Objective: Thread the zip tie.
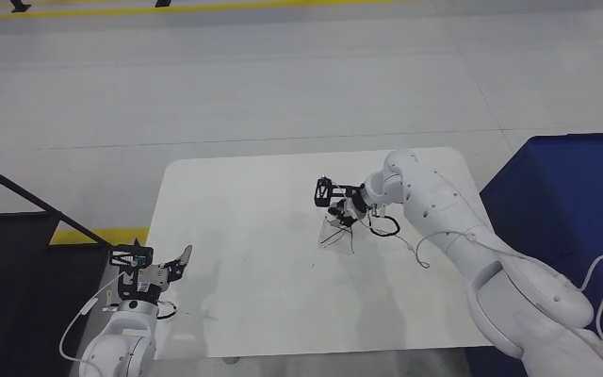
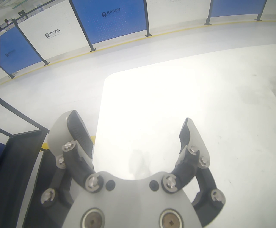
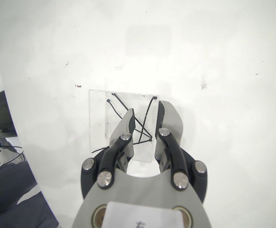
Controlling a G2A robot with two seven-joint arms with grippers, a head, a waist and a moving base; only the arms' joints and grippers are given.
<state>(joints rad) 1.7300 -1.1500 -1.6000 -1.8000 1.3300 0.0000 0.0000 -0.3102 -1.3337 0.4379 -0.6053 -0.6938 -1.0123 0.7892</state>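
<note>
Several black zip ties (image 3: 146, 116) lie crossed inside a clear plastic box (image 3: 97, 121) on the white table; in the top view the box (image 1: 336, 236) sits right of the table's middle. My right gripper (image 3: 145, 109) hangs part open well above the box, its fingers straddling the ties without touching them; from above, the right gripper (image 1: 341, 215) is over the box's far side. My left gripper (image 2: 131, 127) is open and empty over the table's left edge, and in the top view the left gripper (image 1: 155, 259) is at the near left.
The white table (image 1: 254, 283) has rounded corners and small dark specks. A blue barrier (image 1: 556, 188) stands to its right, a dark rail and panel (image 1: 38, 212) to its left. Blue and white fence panels (image 2: 107, 19) line the far floor.
</note>
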